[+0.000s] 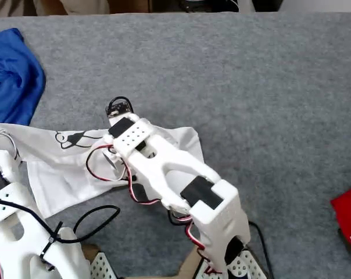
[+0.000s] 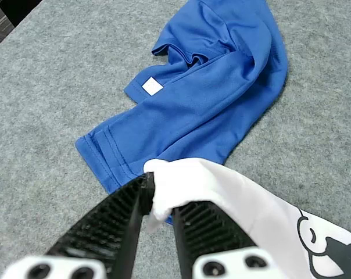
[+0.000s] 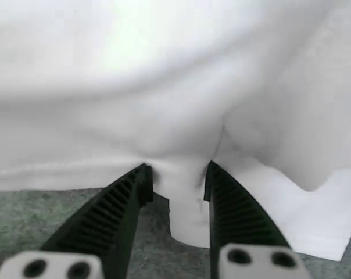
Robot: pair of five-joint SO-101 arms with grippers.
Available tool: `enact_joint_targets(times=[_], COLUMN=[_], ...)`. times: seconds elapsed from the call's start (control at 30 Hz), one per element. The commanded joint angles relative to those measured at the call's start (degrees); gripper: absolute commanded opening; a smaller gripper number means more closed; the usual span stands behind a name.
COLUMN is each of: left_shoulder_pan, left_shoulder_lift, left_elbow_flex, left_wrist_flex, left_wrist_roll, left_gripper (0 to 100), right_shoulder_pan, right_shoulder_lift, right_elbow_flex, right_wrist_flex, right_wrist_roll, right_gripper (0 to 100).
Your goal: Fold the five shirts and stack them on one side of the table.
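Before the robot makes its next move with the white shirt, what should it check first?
1. Left gripper has a corner of the white shirt pinched: ok.
2. Right gripper has white cloth between its fingers: ok.
3. White shirt lies smooth: not ok, it is bunched and creased near the right gripper.
4. Blue shirt is apart from the white one: cannot tell, the pinched corner sits right over its hem.
5. Red thing at the table's edge is a shirt: cannot tell, just a corner of it shows.
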Motion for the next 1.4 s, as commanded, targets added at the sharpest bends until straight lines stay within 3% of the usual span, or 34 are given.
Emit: enact_joint_targets(times=[0.0,0.13,0.27,0.5,0.9,1.13,1.37], left_shoulder_pan=[0.0,0.0,-0.1,-0.2,-0.4,-0.5,1.9], left_shoulder_lift=[-0.7,-0.7,-0.7,-0.7,-1.1,-1.2,-1.2], left_elbow_flex=[-0.2,-0.2,-0.4,-0.3,-0.6,-0.8,-1.4], left_wrist_flex=[-0.9,-1.0,-0.8,-0.6,-0.6,-0.7,-3.3], left_wrist_roll=[-0.3,-0.3,-0.3,-0.3,-0.3,-0.3,-0.1], left_gripper=[2,2,2,2,2,2,2], right_shoulder_pan=[1.4,1.4,1.8,5.3,8.3,9.8,14.8], right_shoulder_lift=[-0.1,-0.1,0.0,-0.5,-2.5,-2.5,-2.5], right_elbow_flex=[0.0,0.0,0.0,-0.3,-13.2,-26.2,-49.5], right_wrist_flex=[-0.1,-0.1,0.0,0.4,15.2,20.7,23.2], right_wrist_roll=[-0.7,-0.7,-0.7,-0.4,1.9,3.3,11.0], right_gripper=[15.9,13.6,0.2,0.5,0.5,0.5,0.5])
